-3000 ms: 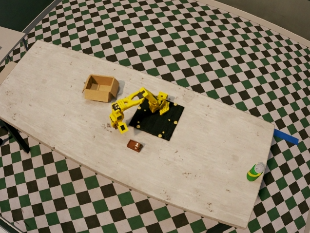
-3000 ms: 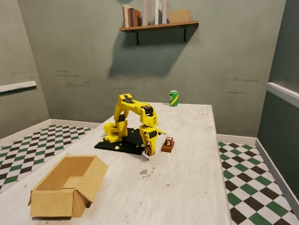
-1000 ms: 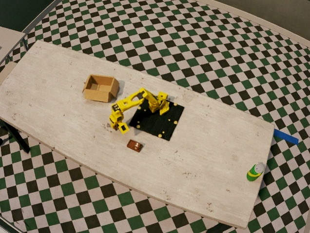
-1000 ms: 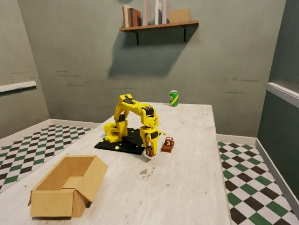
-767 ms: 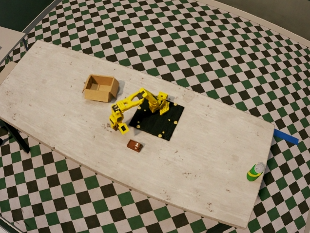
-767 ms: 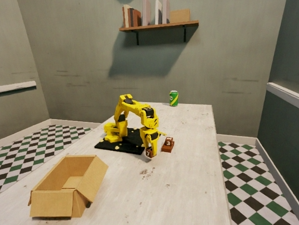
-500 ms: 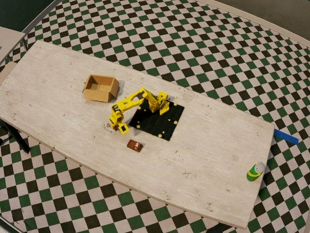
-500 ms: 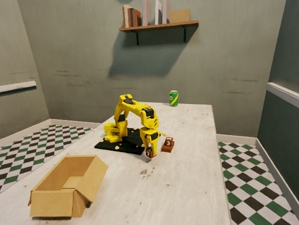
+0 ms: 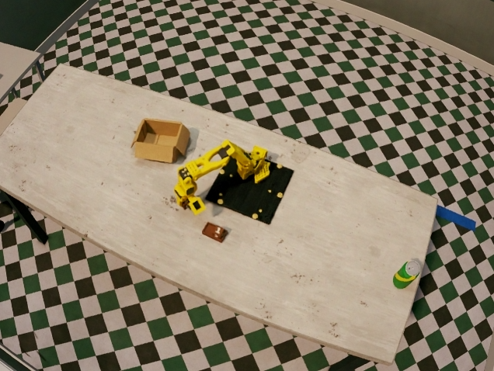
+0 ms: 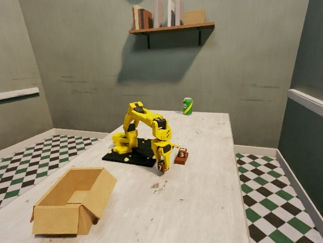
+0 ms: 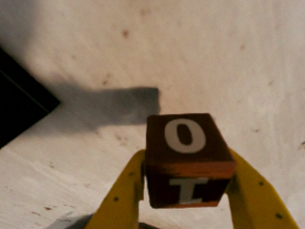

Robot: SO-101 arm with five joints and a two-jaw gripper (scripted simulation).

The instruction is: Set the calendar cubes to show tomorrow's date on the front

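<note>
the gripper (image 9: 185, 204) (image 10: 162, 168) (image 11: 187, 178) pinches a sharp-edged brown cube (image 10: 161, 166) (image 11: 188, 160).

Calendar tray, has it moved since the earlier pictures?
No, the tray lies at the same spot beyond the corner of the black mat.
</note>
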